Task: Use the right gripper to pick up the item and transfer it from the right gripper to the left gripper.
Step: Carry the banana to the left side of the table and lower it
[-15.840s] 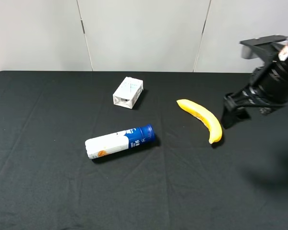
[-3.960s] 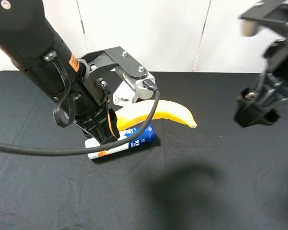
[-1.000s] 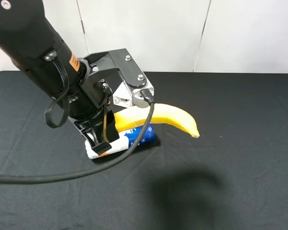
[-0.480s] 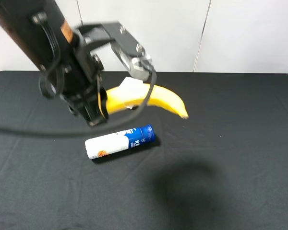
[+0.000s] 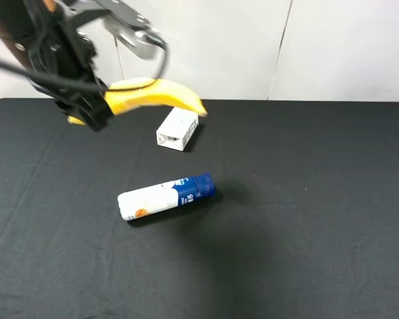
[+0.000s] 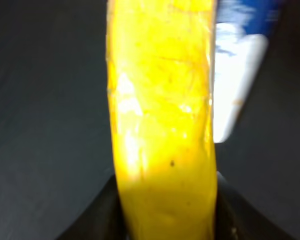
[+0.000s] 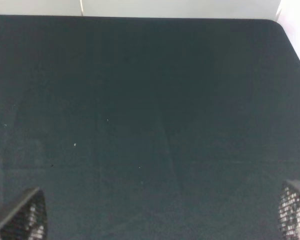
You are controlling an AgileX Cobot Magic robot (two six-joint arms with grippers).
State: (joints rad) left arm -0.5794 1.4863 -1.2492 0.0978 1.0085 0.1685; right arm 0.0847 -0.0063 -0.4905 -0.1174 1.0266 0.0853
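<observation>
We see what looks like a robotics lab: a tabletop (image 5: 332, 252) covered with black cloth, plain white wall panels (image 5: 206, 46) just behind the tabletop, and a small carton (image 5: 177, 129) and a tube (image 5: 166, 197) lying loose on it.

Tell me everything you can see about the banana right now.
The banana is curved, smooth, bright yellow with faint dark specks, unpeeled. It is held in the air over the far left of the black table, roughly level, clamped near one end by the left gripper. Nothing else touches it.
</observation>
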